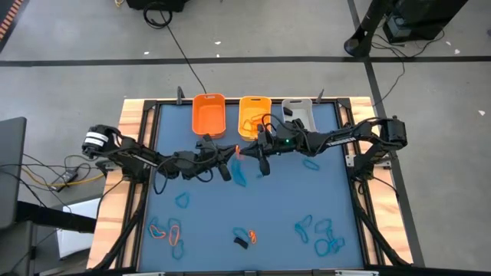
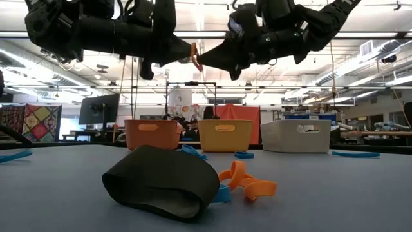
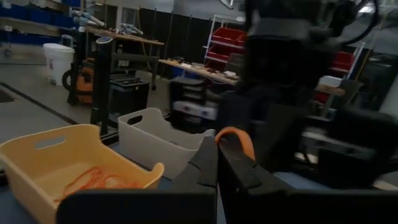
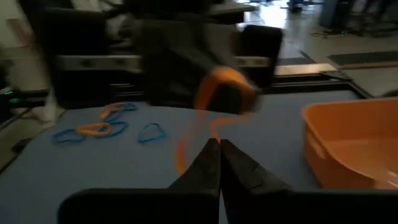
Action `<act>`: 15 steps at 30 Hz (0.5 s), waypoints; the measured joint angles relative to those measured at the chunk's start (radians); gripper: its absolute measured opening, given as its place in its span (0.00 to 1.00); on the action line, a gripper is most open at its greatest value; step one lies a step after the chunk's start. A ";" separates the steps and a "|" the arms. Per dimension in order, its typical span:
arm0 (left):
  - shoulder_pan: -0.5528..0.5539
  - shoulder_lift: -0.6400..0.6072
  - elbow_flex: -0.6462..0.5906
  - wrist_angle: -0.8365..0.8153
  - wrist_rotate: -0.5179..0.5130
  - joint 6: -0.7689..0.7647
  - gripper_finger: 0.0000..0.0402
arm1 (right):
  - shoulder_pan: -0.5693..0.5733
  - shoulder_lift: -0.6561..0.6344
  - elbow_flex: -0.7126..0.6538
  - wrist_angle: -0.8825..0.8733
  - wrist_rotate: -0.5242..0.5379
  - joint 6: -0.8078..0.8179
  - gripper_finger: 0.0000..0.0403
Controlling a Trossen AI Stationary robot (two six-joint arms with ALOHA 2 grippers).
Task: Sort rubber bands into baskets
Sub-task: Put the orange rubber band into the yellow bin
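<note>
An orange rubber band [image 1: 236, 151] hangs in the air between my two grippers, above the table in front of the baskets. My left gripper [image 1: 229, 156] reaches in from the left and my right gripper [image 1: 247, 151] from the right, tips almost meeting, both shut on the band. At the far edge stand the orange basket [image 1: 209, 115], the yellow-orange basket [image 1: 254, 113] and the grey-white basket [image 1: 299, 113]. Orange bands [image 3: 93, 180] lie inside the yellow-orange one. More blue, orange and black bands lie loose on the table. My left gripper pinches one end of the orange band [image 3: 221, 138] between its two fingertips, coming in level from the table's left. The band arches up from the tips [image 3: 239, 135], clear of the table. My right gripper pinches a strand of the same band [image 4: 213, 132] between its fingertips, coming from the table's right and slanting slightly down. The rest of the loop [image 4: 219, 81] rises toward the left gripper, and a slack part [image 4: 185, 146] hangs beside the fingers.
Blue bands [image 1: 240, 175] lie just below the grippers and another [image 1: 182, 201] to the left. Clusters lie near the front left [image 1: 167, 231] and front right [image 1: 322, 234]. A black band [image 2: 164, 183] and orange bands [image 2: 248, 185] lie near the front edge.
</note>
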 joint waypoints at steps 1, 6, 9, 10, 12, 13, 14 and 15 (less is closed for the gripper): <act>0.000 0.000 0.002 0.000 0.005 0.005 0.01 | -0.006 0.000 0.000 -0.003 0.018 0.001 0.02; 0.000 0.000 0.002 -0.015 0.003 -0.005 0.06 | -0.053 0.000 0.000 -0.013 0.112 0.002 0.01; 0.003 0.000 0.002 -0.068 -0.037 -0.007 0.16 | -0.093 0.000 0.000 -0.045 0.165 0.002 0.01; 0.007 0.000 0.002 -0.095 -0.058 -0.008 0.20 | -0.107 0.000 0.000 -0.056 0.181 -0.005 0.01; 0.025 0.000 0.002 -0.164 -0.099 -0.029 0.29 | -0.134 0.000 0.000 -0.081 0.218 -0.037 0.01; 0.037 0.000 0.002 -0.203 -0.103 -0.053 0.34 | -0.147 0.000 0.000 -0.094 0.242 -0.052 0.01; 0.048 0.000 0.002 -0.241 -0.101 -0.077 0.38 | -0.160 0.000 0.000 -0.103 0.263 -0.059 0.01; 0.058 0.000 0.002 -0.274 -0.099 -0.102 0.42 | -0.173 0.000 0.000 -0.105 0.282 -0.072 0.01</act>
